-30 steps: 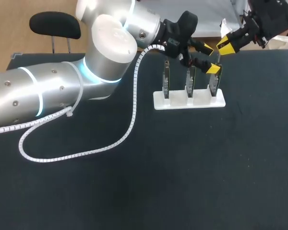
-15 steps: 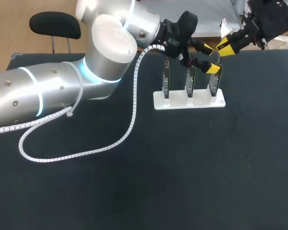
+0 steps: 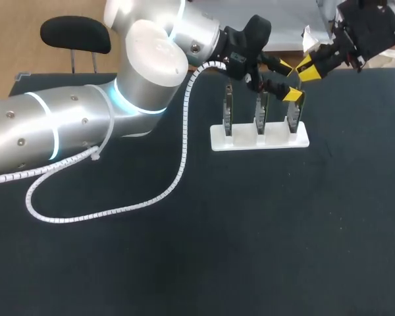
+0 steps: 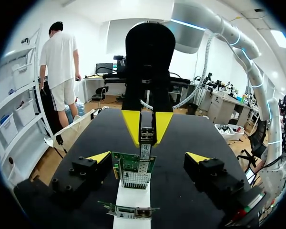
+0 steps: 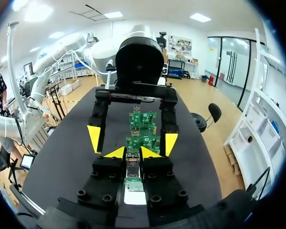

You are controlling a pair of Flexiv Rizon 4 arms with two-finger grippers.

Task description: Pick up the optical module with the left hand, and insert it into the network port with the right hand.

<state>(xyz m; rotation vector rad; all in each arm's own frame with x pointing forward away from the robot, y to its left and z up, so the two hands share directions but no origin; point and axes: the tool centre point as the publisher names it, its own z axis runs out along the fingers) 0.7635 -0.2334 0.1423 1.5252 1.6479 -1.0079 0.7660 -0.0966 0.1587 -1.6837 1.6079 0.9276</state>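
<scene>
Two right fingers (image 5: pixel 117 152) pinch a boxy metal optical module (image 4: pixel 146 136); left fingers (image 4: pixel 100 156) gape around a green board (image 4: pixel 133 164).

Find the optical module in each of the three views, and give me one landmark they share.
Head view: too small to make out; look at the right gripper, beyond the white stand's right end.
Left wrist view: optical module between the right gripper's yellow tips, ahead of the open left gripper.
Right wrist view: between its own gripper's yellow tips.
Shared landmark: the white stand of green cards.
</scene>
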